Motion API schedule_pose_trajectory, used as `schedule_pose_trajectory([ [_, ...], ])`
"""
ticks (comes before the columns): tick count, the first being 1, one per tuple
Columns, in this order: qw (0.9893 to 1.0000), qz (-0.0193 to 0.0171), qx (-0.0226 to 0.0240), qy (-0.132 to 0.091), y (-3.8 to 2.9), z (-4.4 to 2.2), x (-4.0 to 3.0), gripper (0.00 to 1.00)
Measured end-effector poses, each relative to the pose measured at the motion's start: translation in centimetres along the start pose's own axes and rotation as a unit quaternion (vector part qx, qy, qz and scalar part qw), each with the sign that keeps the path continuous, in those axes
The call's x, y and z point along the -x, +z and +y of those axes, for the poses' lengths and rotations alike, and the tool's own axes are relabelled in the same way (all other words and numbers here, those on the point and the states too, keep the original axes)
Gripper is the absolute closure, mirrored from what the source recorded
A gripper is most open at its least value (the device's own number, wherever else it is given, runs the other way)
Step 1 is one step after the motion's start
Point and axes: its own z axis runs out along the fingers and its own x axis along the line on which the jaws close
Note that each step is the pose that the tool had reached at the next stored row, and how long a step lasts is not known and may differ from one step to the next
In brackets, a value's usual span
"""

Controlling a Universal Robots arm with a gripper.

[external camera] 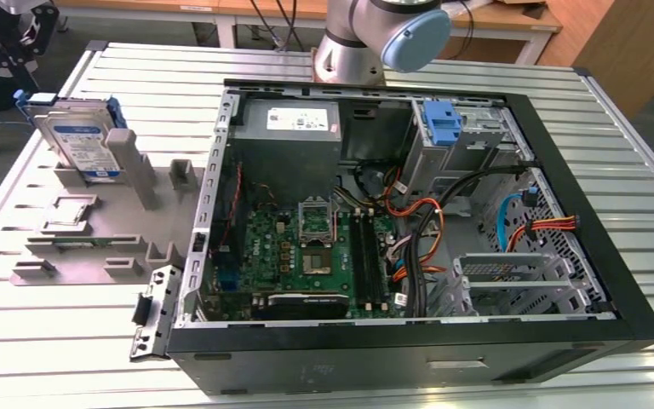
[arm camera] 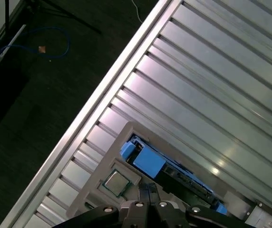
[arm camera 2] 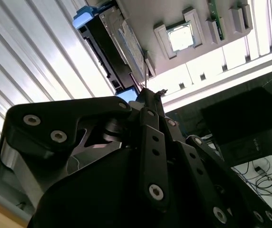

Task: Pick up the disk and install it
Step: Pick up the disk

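My gripper hangs at the exterior view's far left, over the slatted metal table. Jaws are drawn together and hold nothing. Just below them the disk stands on edge in a slot of the grey fixture, label facing the camera, leaning slightly, with the blue bracket round its rim. In both wrist views my fingertips sit close to the disk's bracket end; from these angles I cannot tell whether they touch it. A square pocket of the same fixture, beside the disk, holds what looks like a processor chip. Further along to the exterior view's right, the open computer case lies on its side on the table, well apart from the disk. Inside it: the grey power supply at the far wall, the green motherboard below it, then a bundle of orange and black cables. The tall blue latch piece stands on its metal cage at the far right corner. An empty-looking metal bracket sits near the front right. The arm's base joint rises behind the case, roughly mid-frame.
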Motion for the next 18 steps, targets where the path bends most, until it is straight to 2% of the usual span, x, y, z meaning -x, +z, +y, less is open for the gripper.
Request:
schedule_pose_trajectory([
  [9,0.9996,0.0012,-0.0001,-0.027,0.0,0.0,0.0,0.9],
  [18,0.9983,0.0026,-0.0001,-0.058,0.0,0.0,0.0,0.9],
])
